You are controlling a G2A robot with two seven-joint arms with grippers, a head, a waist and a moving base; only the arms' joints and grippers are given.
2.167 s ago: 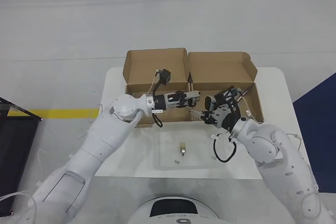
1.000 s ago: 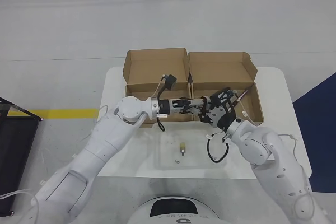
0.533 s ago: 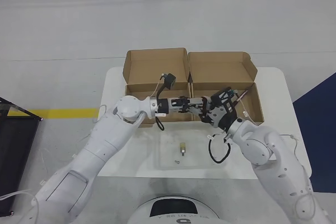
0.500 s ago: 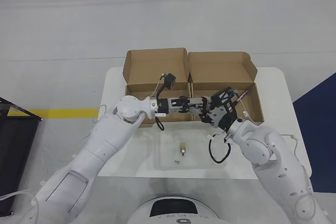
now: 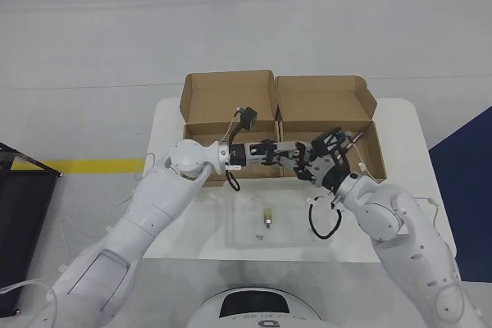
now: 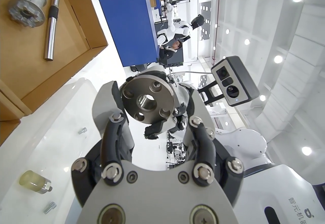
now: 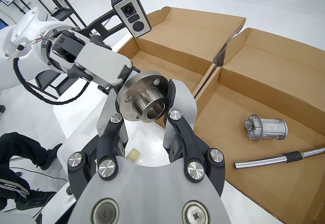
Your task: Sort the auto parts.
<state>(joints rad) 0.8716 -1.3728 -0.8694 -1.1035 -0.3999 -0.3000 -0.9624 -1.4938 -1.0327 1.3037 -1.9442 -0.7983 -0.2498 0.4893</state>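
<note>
Presently holds the steel flange (image 7: 143,102) by its rim in the right end effector (image 7: 142,93), aloft beside the cardboard boxes (image 5: 320,102), with the left end effector (image 6: 152,94) spread loosely around it. Likely feels heavy, rigid, slick; best gripped squarely across the rim.

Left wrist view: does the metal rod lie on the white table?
No, the metal rod lies inside the cardboard box, beside the toothed metal hub.
</note>
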